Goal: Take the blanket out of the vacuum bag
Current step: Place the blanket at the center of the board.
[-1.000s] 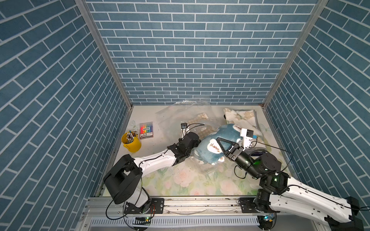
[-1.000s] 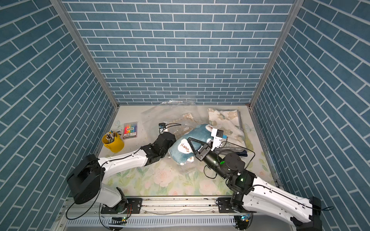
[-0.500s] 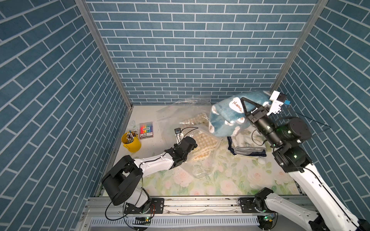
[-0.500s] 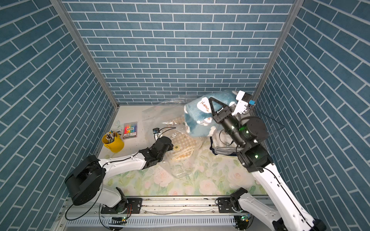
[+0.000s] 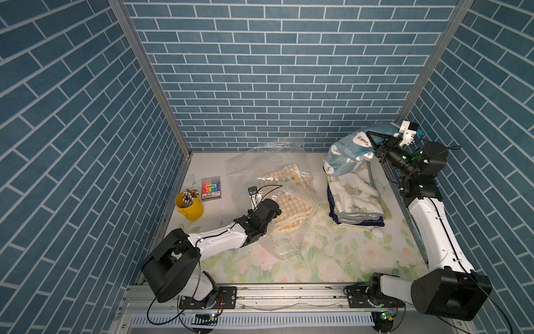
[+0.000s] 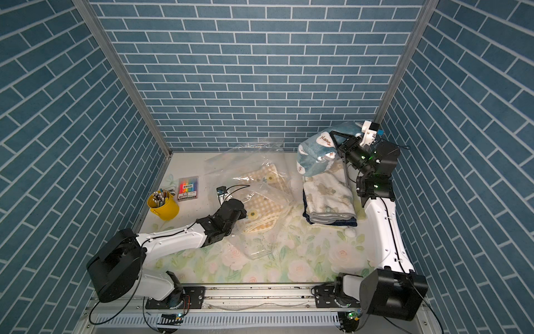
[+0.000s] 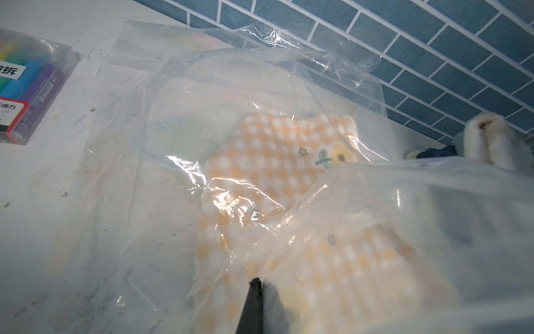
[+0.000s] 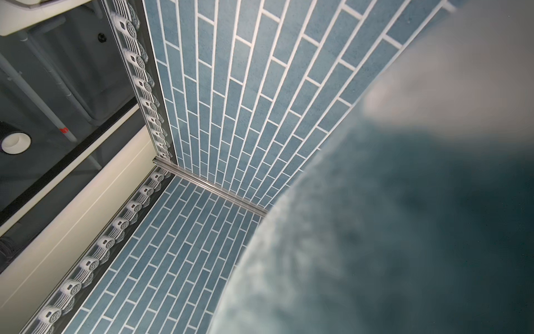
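Large crinkly clear plastic vacuum bag (image 5: 268, 162) lies mid-table, with a yellow checked blanket (image 5: 291, 202) showing through it. The teal fleece blanket (image 5: 344, 156) with white patches is out of the bag. It hangs over the folded cream bear-print stack (image 5: 352, 196), pinched in the right gripper (image 5: 370, 143). The left gripper (image 7: 257, 282) is clamped on bag film.

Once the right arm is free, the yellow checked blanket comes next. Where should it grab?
Likely on the yellow checked blanket, the stacked cream edges nearest the robot, from its right: thick pinchable folds, and the left gripper holds the vacuum bag opposite.
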